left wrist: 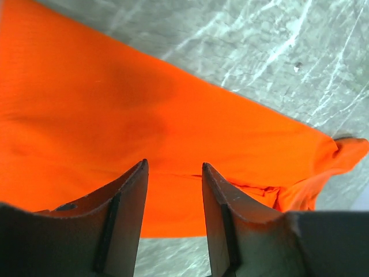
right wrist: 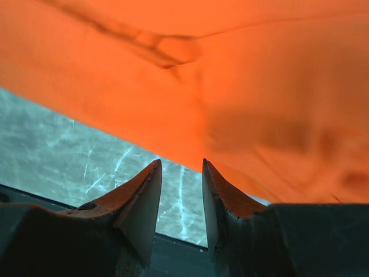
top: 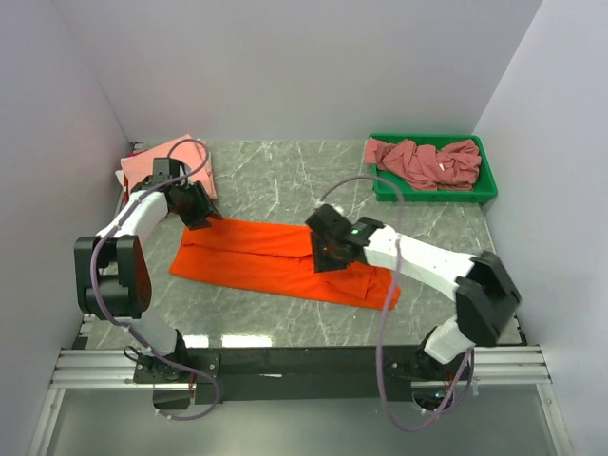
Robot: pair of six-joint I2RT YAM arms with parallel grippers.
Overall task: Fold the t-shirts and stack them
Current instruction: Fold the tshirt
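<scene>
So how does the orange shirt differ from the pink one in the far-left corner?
The orange t-shirt is vivid, the salmon-pink t-shirt pale. The orange one stretches as a long band across mid-table; the pink one is a compact, squarish fold with a smaller footprint. The orange one lies flat on the table, the pink one on top of other folded clothes.

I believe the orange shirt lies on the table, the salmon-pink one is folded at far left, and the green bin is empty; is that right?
Not quite: the top external view shows the green bin holding crumpled rose-mauve shirts, not empty. The orange shirt and the folded salmon-pink shirt are as you say.
</scene>
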